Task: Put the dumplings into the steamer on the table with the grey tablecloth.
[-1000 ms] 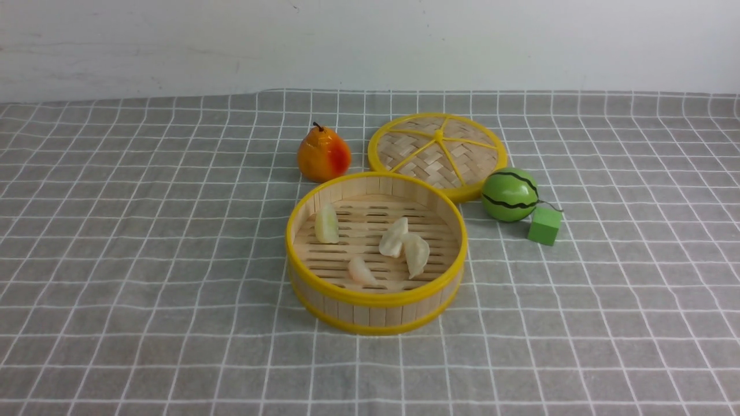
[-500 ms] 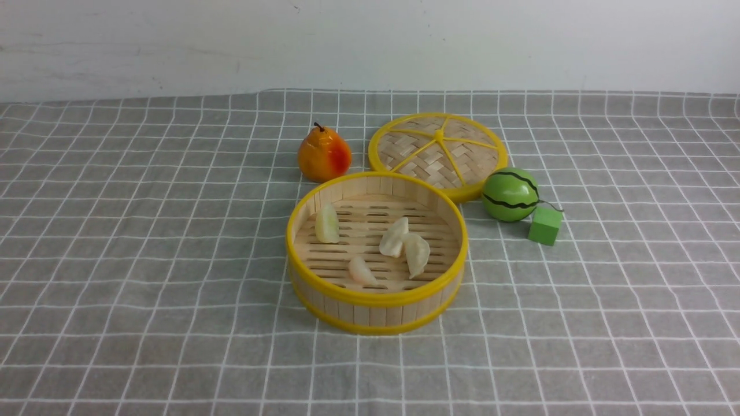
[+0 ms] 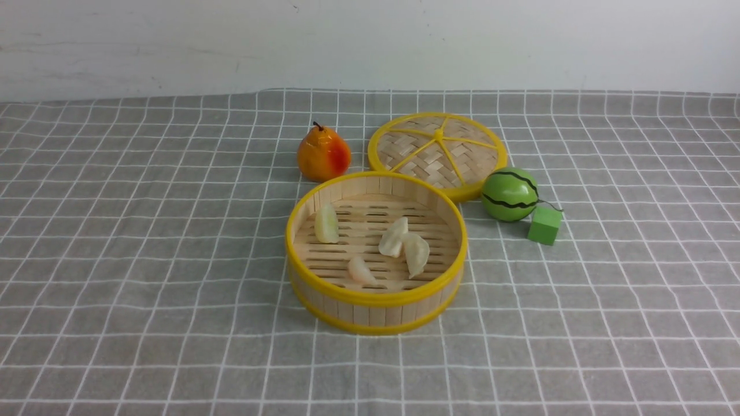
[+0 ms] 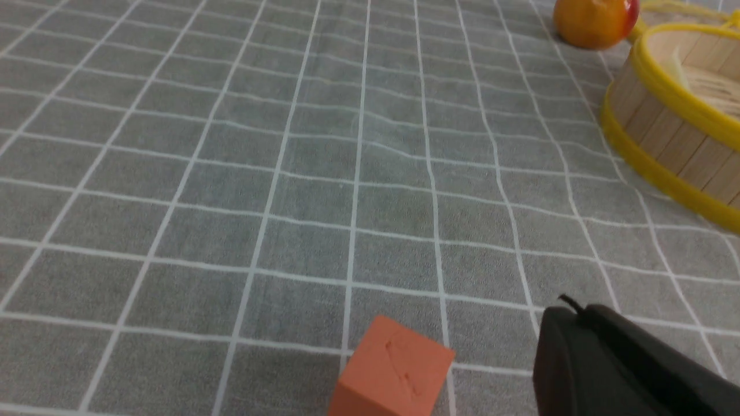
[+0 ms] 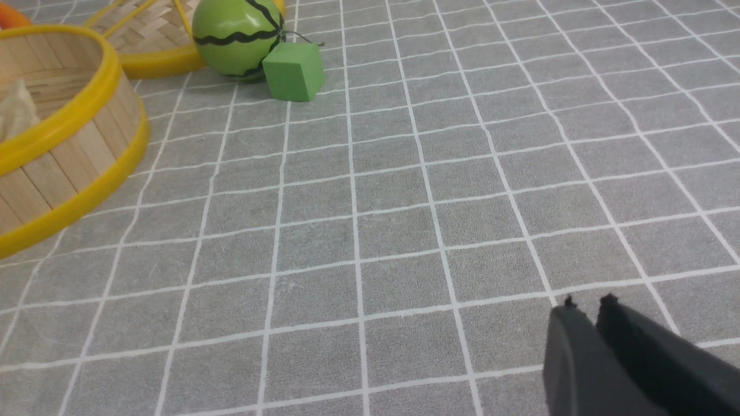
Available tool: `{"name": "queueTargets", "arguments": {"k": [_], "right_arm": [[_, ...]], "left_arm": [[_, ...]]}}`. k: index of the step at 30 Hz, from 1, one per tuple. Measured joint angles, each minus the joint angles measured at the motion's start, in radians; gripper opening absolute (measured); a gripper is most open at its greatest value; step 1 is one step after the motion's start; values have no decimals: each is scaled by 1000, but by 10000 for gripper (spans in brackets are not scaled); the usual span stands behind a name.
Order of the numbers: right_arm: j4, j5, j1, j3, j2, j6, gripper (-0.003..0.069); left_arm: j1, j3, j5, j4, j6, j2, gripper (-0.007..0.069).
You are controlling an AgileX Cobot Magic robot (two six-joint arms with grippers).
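Dumplings [image 3: 393, 238], all four, lie inside the steamer [image 3: 376, 312], well ahead of both pincers. The right gripper [image 5: 584, 303] is pressed together and empty. The left gripper [image 4: 569, 306] shows one dark finger; its state is unclear.

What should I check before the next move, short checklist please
1. All four dumplings in the steamer: ok.
2. Dumplings left on the cloth: none seen, ok.
3. Left gripper empty: ok; jaws look shut.
4. Right gripper empty: ok; jaws nearly together.
5. Lid on the steamer: not ok, it lies behind it.
6. Orange block near the left gripper, clearance: cannot tell.
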Motion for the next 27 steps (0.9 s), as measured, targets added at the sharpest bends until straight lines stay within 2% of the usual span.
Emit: {"name": "queueTargets", "arguments": {"k": [27], "right_arm": [[0, 0, 0, 0, 0, 0, 87]], "left_arm": [[0, 0, 2, -2, 0, 0, -14]]}}
